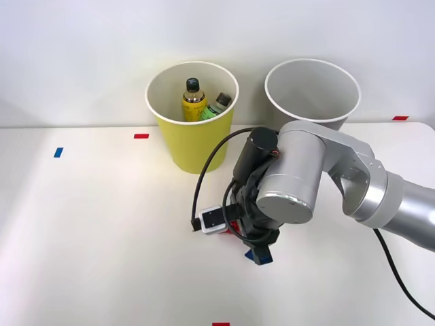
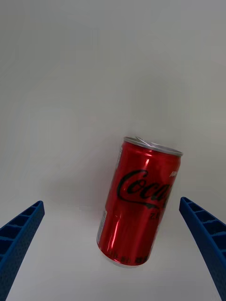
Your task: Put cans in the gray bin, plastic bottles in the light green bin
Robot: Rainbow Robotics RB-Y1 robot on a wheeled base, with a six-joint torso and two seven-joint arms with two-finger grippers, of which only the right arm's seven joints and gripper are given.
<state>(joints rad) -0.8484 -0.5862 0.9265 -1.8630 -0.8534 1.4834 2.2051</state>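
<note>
Across the white tabletop the biggest things are the two tapered bins at the far edge, the light green bin to the left and the gray bin to the right, both upright with mouths open to take what is dropped in. Inside the green one the two plastic bottles already lean against the wall, caps up, so that half of the sorting looks done. Nearer the robot, the right arm bends down over the middle of the tabletop, its wrist hiding most of what lies below; the posture reads as a descent for a pick. From the wrist view the right gripper is spread wide, one blue ribbed finger at each lower corner, with the can between them and touching neither. Smallest of all, the can lies on its side on the tabletop, near the green bin and well apart from the gray one. Its long axis runs roughly up and down the wrist view, slightly skewed, the pull-tab end pointing away from the fingers and the base toward them.
</note>
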